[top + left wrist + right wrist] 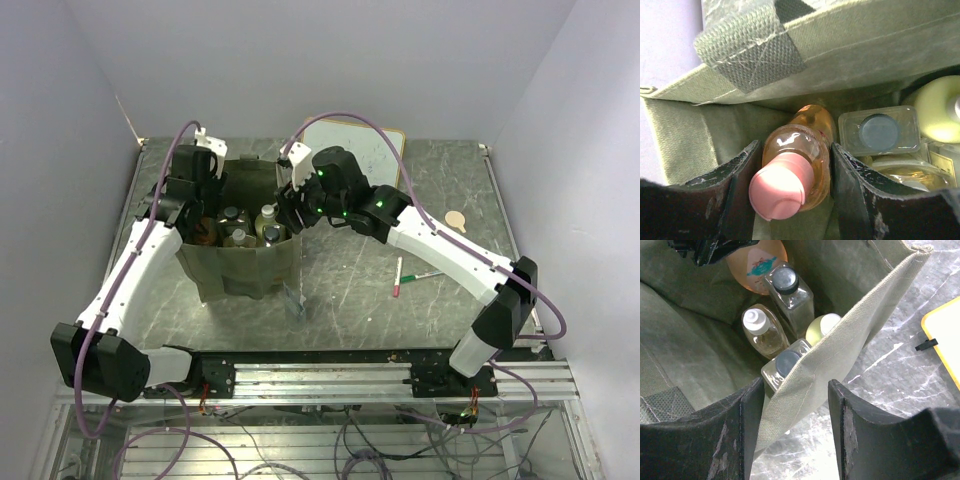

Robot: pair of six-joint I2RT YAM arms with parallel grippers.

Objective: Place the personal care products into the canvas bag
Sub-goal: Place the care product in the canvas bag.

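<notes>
Left wrist view, nearest first: the left gripper (795, 150) has its two black fingers pressed against either side of the orange bottle (807, 132), whose pink cap (777, 190) points toward the camera. It is grasping that bottle down inside the canvas bag (865, 60). Just beside it is a clear bottle with a dark cap (880, 131), and past that a pale yellow-green bottle (940, 107). A woven strap handle (747, 52) crosses the far wall of the bag.

From the right wrist, the right gripper (795, 390) straddles the bag's side wall. Its fingers stand apart, with a gap on each side of the canvas, so it is not pinching the fabric. Behind that wall an amber bottle with a white cap (762, 330) stands among the others.

By my reckoning the step in hand is setting down the last bottle. The top view shows only pens (400, 277), a whiteboard (360, 150) and a small tan disc (457, 220) out on the table (400, 320). The next move calls for the left fingers to let go once the bottle rests on the bottom or leans on its neighbours. The gripper should then lift straight up, clear of the strap. I count five bottles here; a pump bottle I cannot make out.

The bag is boxy, olive and soft-walled, and it stands upright at the left-centre of the table, between the two arms.
</notes>
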